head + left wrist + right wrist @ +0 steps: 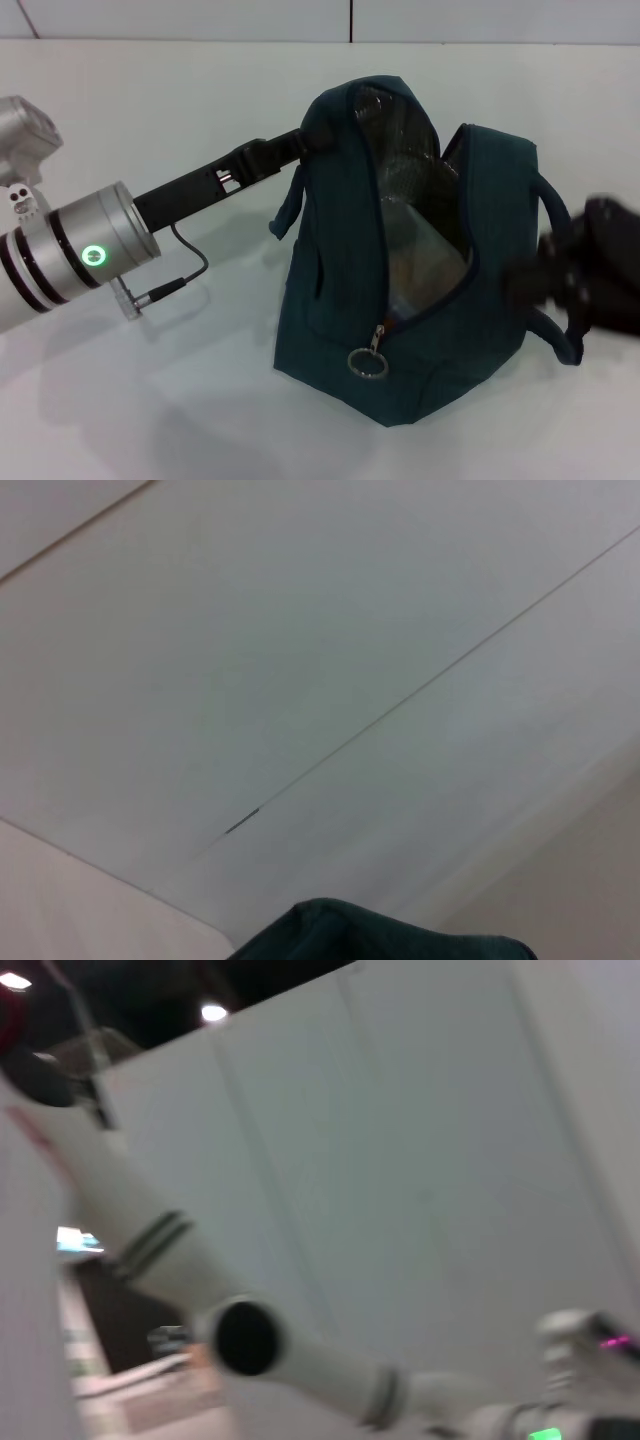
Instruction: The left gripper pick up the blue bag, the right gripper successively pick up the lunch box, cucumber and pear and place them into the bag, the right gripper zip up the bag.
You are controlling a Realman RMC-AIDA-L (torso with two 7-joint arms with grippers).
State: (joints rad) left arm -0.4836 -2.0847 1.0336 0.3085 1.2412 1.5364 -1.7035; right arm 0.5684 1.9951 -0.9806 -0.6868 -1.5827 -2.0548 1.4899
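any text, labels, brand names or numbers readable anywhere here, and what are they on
None can be read.
Small sticker on the left arm's silver housing: a dark mark, too small to read.
Green ring light on the left arm's wrist: a light, no text.
blue bag: no label or logo shows on the visible fabric, nor on its zipper pull ring.
The right wrist view is too blurred to show any text.
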